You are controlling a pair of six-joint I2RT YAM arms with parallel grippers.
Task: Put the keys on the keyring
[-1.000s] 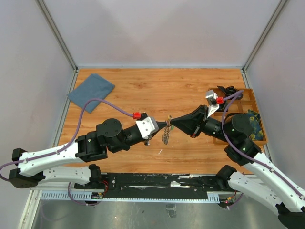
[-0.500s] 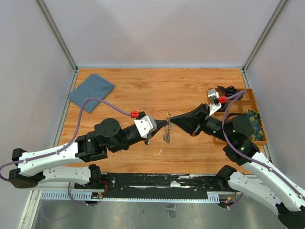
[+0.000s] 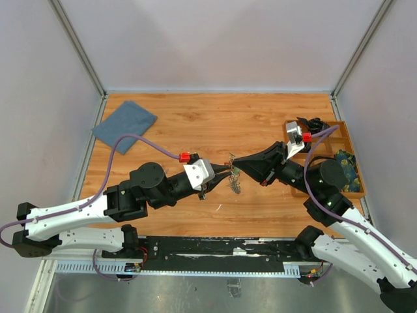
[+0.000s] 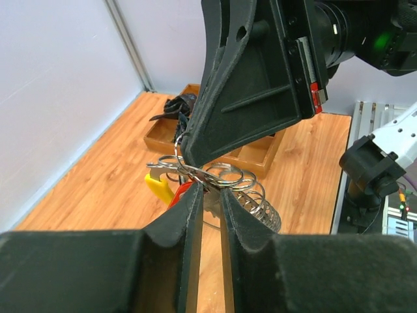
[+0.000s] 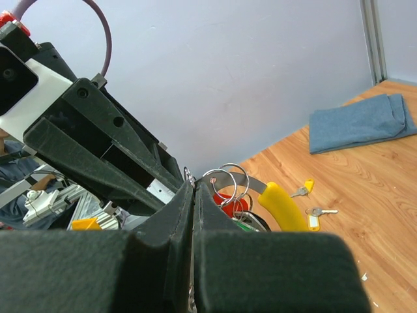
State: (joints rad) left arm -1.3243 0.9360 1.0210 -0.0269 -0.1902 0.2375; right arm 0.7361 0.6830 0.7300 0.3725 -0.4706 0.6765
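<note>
The keyring (image 3: 233, 178) hangs above the table between my two grippers, a bunch of silver rings with a yellow tag (image 4: 158, 188) and a red tag (image 4: 182, 191). My left gripper (image 3: 223, 172) is slightly open at its rings and opening, seen in the left wrist view (image 4: 208, 187). My right gripper (image 3: 234, 162) is shut on a thin ring at the top of the bunch (image 5: 194, 184). The right wrist view shows the yellow tag (image 5: 284, 206), red tag (image 5: 228, 198) and a green tag (image 5: 251, 225). Two loose keys lie on the table: a yellow-headed one (image 5: 302, 189) and one with a pale tag (image 5: 316, 214).
A folded blue cloth (image 3: 124, 124) lies at the far left of the table. A wooden compartment tray (image 3: 342, 134) with black cable bundles (image 3: 311, 123) stands at the right edge. Grey walls enclose the table on three sides.
The keyring bunch has shifted a little to the right and spread out. Both gripper tips have stayed nearly in place; the right stays closed on it and the left has begun to open.
</note>
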